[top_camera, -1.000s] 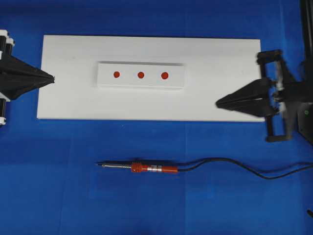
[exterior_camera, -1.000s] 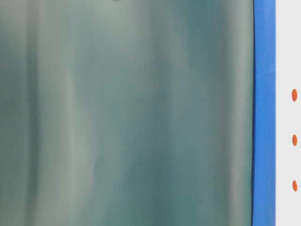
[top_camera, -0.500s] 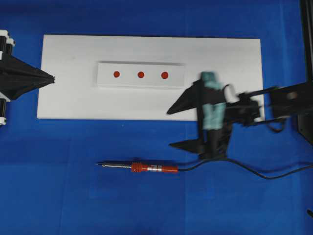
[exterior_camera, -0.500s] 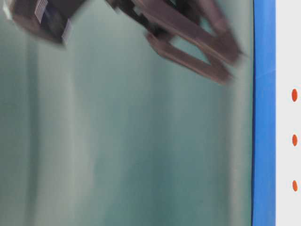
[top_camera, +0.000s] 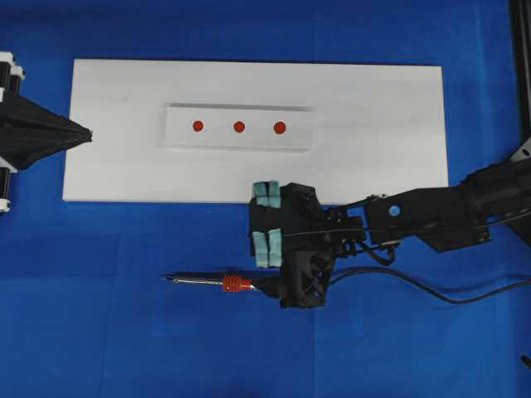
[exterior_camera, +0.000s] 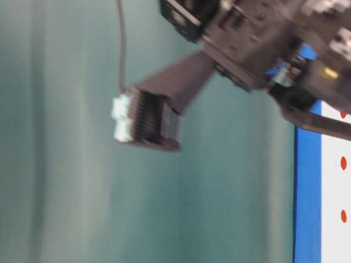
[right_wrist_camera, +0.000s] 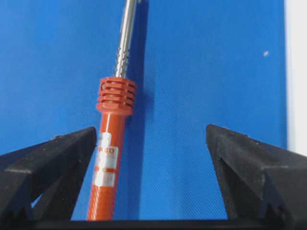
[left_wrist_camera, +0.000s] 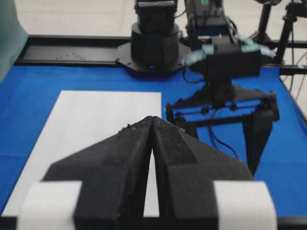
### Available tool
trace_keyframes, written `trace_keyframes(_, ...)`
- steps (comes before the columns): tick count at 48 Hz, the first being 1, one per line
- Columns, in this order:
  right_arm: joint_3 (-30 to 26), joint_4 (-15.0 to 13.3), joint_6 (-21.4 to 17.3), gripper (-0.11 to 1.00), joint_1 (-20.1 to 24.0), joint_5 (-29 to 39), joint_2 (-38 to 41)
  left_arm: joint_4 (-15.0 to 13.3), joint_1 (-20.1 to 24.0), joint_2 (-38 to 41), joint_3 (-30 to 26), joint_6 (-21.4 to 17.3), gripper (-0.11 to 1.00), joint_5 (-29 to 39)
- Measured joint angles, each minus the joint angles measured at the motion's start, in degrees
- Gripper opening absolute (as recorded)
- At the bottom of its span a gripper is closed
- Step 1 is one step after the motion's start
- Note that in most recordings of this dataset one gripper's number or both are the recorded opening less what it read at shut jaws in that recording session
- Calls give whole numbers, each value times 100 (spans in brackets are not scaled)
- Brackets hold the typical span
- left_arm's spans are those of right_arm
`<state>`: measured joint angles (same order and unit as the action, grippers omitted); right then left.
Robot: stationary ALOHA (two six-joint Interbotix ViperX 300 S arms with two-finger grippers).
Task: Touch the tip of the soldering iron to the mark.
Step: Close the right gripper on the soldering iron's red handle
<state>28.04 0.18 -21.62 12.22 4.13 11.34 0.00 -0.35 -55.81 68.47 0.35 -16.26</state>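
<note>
The iron (top_camera: 217, 283) lies flat on the blue mat (top_camera: 124, 332) at lower centre, tip (top_camera: 166, 278) pointing left, not yet lifted. The right gripper (right_wrist_camera: 151, 177) hangs over its red handle, jaws spread wide, the handle just inside the left-hand jaw in the wrist view. The step looks like the pick-up: centre, lower, close. The mark (top_camera: 239, 127) waits on the white block (top_camera: 299, 137), upper centre. The left gripper (top_camera: 83, 133) sits closed at far left.
</note>
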Motion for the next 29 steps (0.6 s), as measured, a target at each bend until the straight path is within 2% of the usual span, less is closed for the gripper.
trace_keyframes(12, -246, 9, -123, 88, 246, -26, 501, 0, 0, 0, 26, 53, 0, 0)
trace_keyframes(23, -316, 18, -255, 87, 255, -44, 765, 0, 0, 0, 35, 53, 0, 0)
trace_keyframes(27, -343, 18, -246, 83, 272, -44, 782, 0, 0, 0, 44, 70, 0, 0)
trace_keyframes(29, -343, 18, -237, 77, 290, -35, 773, 0, 0, 0, 35, 97, 0, 0)
